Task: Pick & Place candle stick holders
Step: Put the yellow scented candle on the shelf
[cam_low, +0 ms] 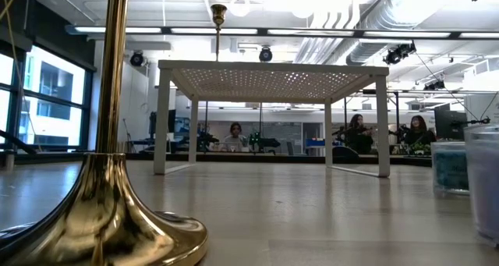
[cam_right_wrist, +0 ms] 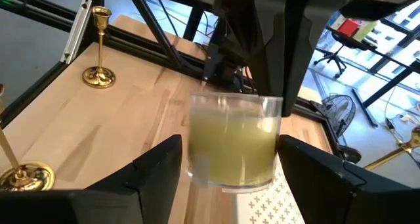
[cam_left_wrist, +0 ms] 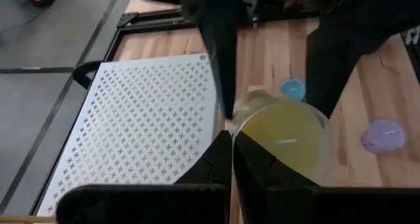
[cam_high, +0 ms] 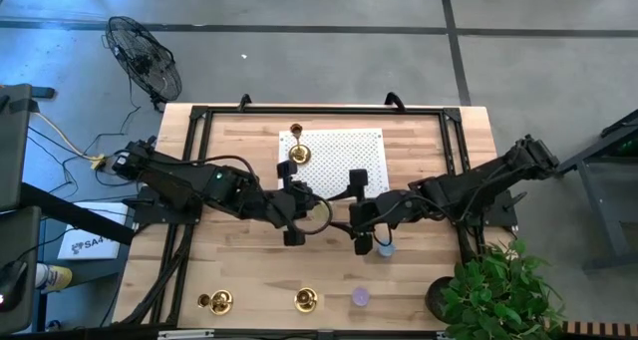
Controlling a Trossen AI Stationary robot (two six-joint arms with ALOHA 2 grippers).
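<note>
Pale wooden-plank table [cam_high: 239, 270], centre frame. White perforated metal shelf [cam_high: 344, 156], upper centre. Left gripper [cam_high: 297, 208], centre: fingers clenched on rim of yellow candle's glass. Right gripper [cam_right_wrist: 230, 159], centre-right: fingers spread around glass jar of yellow candle [cam_right_wrist: 233, 142]; contact uncertain. Three shiny brass candle stick holders: one on shelf [cam_high: 298, 151], one at lower left edge [cam_high: 214, 301] [cam_high: 306, 300], one at lower centre.

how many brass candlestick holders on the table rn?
3. One candlestick holder stands on the white perforated platform; two stand on the table's near edge: one left, one center. Arms may hide others.
</note>
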